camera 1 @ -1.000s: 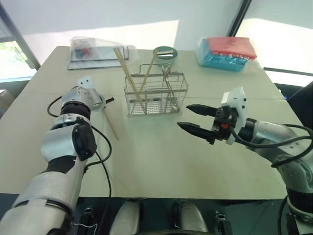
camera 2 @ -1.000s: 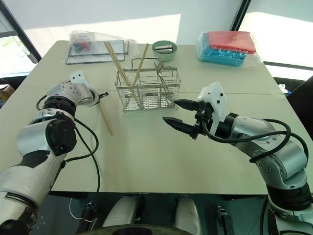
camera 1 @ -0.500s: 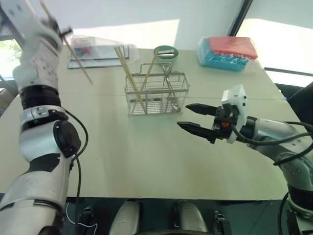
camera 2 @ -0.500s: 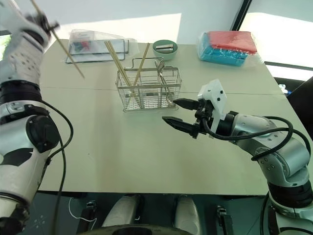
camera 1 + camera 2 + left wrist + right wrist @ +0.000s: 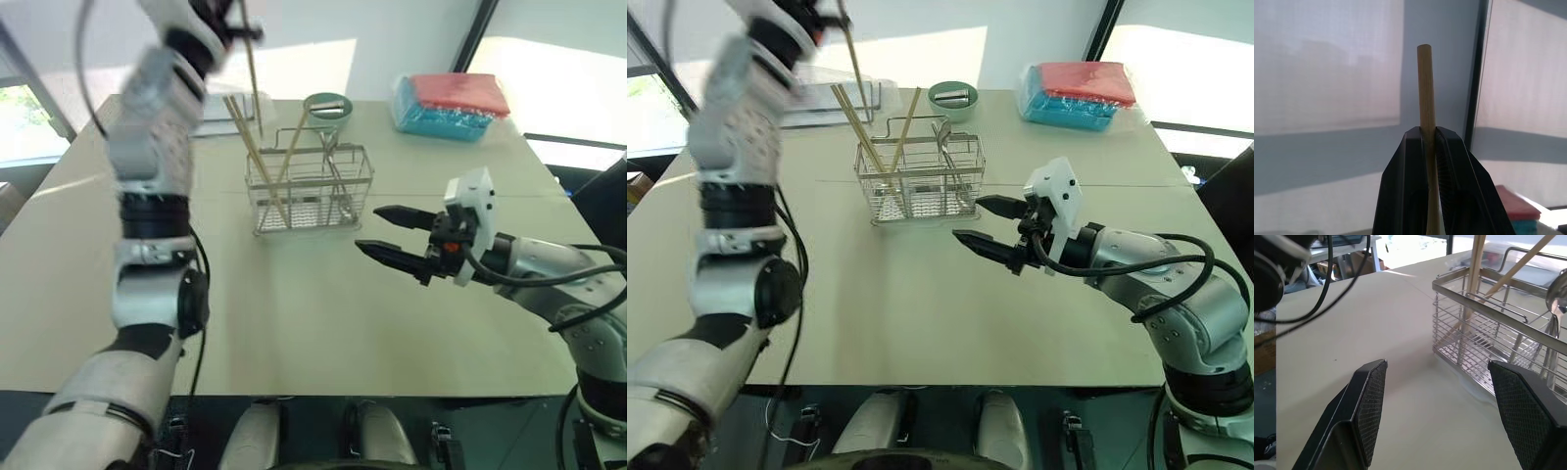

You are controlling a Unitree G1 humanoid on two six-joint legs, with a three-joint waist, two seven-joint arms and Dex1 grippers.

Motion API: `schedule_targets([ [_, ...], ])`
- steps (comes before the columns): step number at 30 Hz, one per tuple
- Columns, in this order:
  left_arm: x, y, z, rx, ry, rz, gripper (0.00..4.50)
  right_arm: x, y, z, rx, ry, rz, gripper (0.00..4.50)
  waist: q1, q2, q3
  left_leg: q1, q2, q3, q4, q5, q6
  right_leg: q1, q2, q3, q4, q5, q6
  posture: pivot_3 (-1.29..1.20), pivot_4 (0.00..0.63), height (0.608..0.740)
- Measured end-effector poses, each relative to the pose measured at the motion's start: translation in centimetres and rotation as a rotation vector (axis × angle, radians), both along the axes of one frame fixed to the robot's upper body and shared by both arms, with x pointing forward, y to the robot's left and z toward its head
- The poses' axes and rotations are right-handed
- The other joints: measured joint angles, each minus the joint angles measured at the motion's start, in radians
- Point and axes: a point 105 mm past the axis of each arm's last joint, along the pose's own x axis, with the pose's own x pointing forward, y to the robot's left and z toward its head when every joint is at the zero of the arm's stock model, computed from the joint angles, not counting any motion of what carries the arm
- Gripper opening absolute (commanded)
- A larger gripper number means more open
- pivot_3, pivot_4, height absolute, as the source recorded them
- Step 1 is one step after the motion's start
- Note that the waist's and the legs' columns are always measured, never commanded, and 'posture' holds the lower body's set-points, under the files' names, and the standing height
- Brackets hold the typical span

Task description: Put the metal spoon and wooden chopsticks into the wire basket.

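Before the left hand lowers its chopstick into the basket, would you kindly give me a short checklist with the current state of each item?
1. Left hand shut on the chopstick: ok.
2. Chopstick hanging roughly upright above the wire basket: ok.
3. Chopstick tip lined up with a compartment: cannot tell.
4. Right hand open and apart from the basket: ok.
5. Spoon already in the basket: ok.
6. Basket standing upright on the table: ok.

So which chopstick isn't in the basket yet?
The one pinched in the left gripper, raised above the basket; the other chopsticks lean inside it.
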Motion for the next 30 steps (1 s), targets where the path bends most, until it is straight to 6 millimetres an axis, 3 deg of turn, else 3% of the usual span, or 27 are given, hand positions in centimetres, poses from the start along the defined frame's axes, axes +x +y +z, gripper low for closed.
schedule_targets([
  [2, 0.3, -0.3, -1.3, 0.015, 0.027, -0.002, 0.31, -0.1, -0.1, -0.1, 0.002, 0.001, -0.009, 3.4, 0.001, 0.0, 0.0, 0.0, 0.0, 0.0, 0.0, 0.0, 0.001, 0.0, 0.0, 0.0, 0.0, 0.0, 0.0, 0.0, 0.15, 0.667],
  [7, 0.1, -0.9, -2.3, 0.035, 0.012, -0.014, 0.31, -0.3, -0.3, 0.0, 0.021, 0.001, -0.033, 3.4, 0.006, 0.0, 0.0, 0.0, -0.001, 0.0, 0.001, -0.002, 0.003, 0.002, -0.001, 0.0, -0.001, 0.0, 0.0, 0.0, 0.15, 0.667],
  [14, 0.6, -1.8, -7.0, 0.051, 0.113, -0.037, 0.31, -0.3, -0.6, -0.1, 0.03, 0.005, -0.061, 3.4, 0.005, 0.0, 0.0, 0.0, -0.001, 0.0, 0.002, -0.002, 0.003, 0.002, -0.001, 0.0, -0.001, 0.0, 0.0, 0.0, 0.15, 0.667],
  [18, 0.6, -1.9, -7.8, 0.036, 0.137, -0.041, 2.21, -0.3, -0.6, 0.0, 0.035, 0.005, -0.063, 3.4, 0.005, 0.0, 0.0, 0.0, -0.001, 0.0, 0.002, -0.002, 0.004, 0.002, -0.001, 0.0, -0.001, 0.0, 0.0, 0.0, 0.15, 0.667],
  [22, 0.2, -1.9, -7.3, 0.028, 0.124, -0.049, 4.29, -0.3, -0.6, 0.0, 0.036, 0.006, -0.057, 3.4, 0.005, 0.0, 0.0, 0.0, -0.001, 0.0, 0.002, -0.002, 0.004, 0.002, -0.001, 0.0, -0.001, 0.0, 0.0, 0.0, 0.15, 0.667],
  [23, 0.0, -1.9, -7.1, 0.027, 0.118, -0.048, 4.47, -0.3, -0.6, 0.0, 0.036, 0.007, -0.055, 3.4, 0.005, 0.0, 0.0, 0.0, -0.001, 0.0, 0.002, -0.002, 0.004, 0.002, -0.001, 0.0, -0.001, 0.0, 0.0, 0.0, 0.15, 0.667],
  [30, -0.9, 0.6, -5.1, 0.037, 0.149, -0.07, 4.47, 0.6, -1.0, 0.3, 0.024, -0.015, -0.063, 3.4, 0.0, 0.001, 0.0, 0.0, 0.0, 0.0, 0.001, -0.002, 0.004, 0.001, 0.001, 0.0, 0.0, 0.0, 0.0, 0.0, 0.15, 0.667],
])
